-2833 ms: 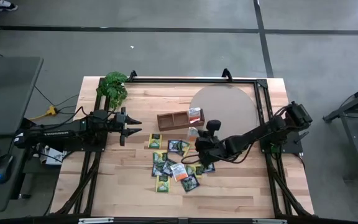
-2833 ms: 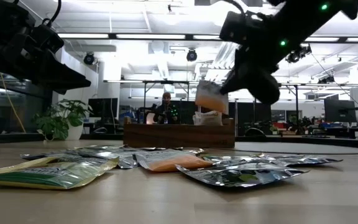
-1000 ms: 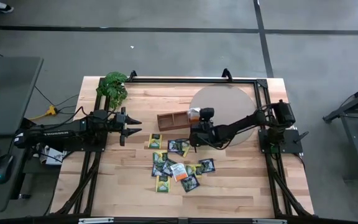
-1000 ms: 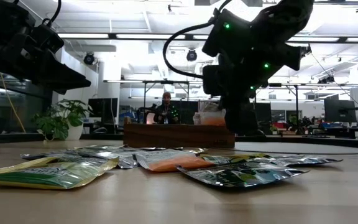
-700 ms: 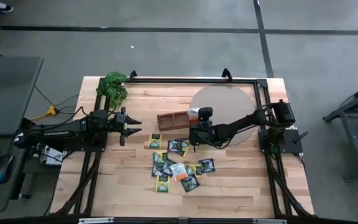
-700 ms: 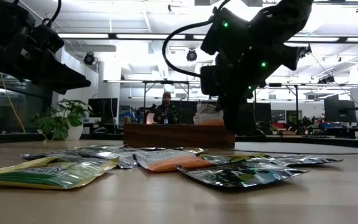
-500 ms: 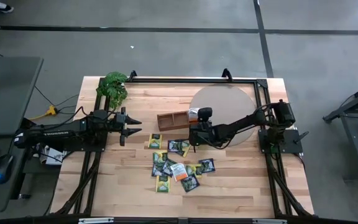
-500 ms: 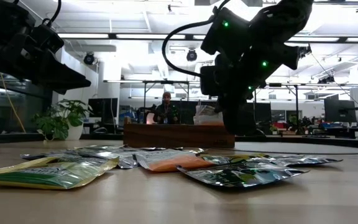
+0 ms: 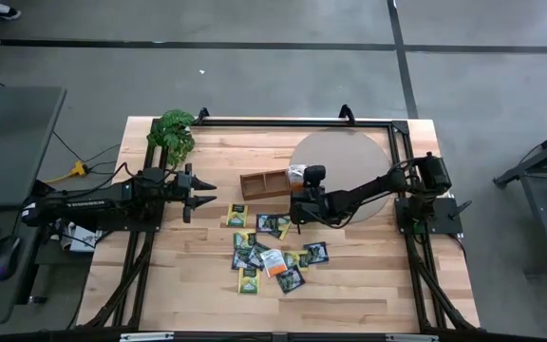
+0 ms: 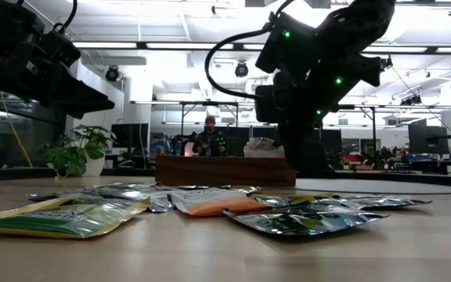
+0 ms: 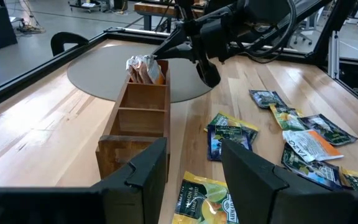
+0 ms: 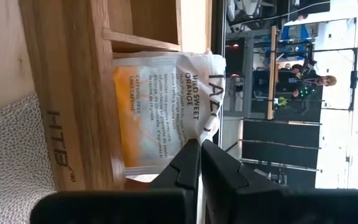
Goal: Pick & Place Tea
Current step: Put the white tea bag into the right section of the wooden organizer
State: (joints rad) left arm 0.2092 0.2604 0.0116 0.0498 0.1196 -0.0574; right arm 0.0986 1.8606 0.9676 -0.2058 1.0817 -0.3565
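Note:
A brown wooden tray (image 9: 266, 181) stands at mid-table. In its right end compartment stands an orange-white tea sachet (image 12: 160, 112), with my right gripper (image 12: 199, 148) shut on it; another pale sachet (image 11: 135, 64) stands beside it. Several more tea sachets (image 9: 269, 252) lie flat and loose on the table in front of the tray, also seen in the low view as sachets (image 10: 210, 202). My left gripper (image 11: 194, 171) waits open at the table's left, level, pointing at the tray's left end, nothing between its fingers. My right gripper pinches the orange-white sachet between its two fingertips, at a side edge near the white top corner (image 12: 205, 132). The fingers slant down from the table's right side. The sachet stands upright, its orange lower part inside the tray's end compartment (image 12: 98, 93).
A round grey mat (image 9: 349, 161) lies under the tray's right end. A leafy plant (image 9: 172, 133) stands at the far left corner. Black frame rails (image 9: 292, 122) run along the far and right edges. A person (image 10: 210, 135) sits in the room beyond.
My right gripper has moved away from me and down to the tray's right end and tipped a little. The orange-white sachet has sunk lower into the compartment and shows more of its white top.

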